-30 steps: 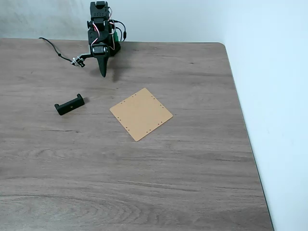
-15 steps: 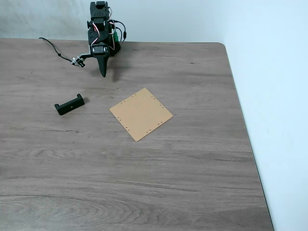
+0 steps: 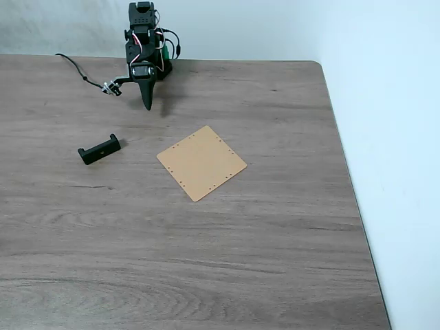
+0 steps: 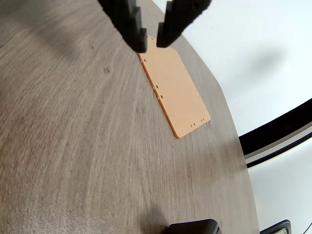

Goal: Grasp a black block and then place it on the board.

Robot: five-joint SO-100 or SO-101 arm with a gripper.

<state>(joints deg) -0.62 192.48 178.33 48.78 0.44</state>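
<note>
The gripper (image 4: 151,43) hangs empty above the table (image 3: 275,234), fingers slightly parted (a narrow gap shows in the wrist view). In the fixed view the black block (image 3: 99,150) lies left of the board (image 3: 201,163), well apart.

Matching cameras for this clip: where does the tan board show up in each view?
Fixed view: the board lies flat near the table's middle, turned like a diamond, right of the black block.
Wrist view: the board runs from just under the jaws, upper centre, down to the right.
Shared landmark: the board itself.
</note>
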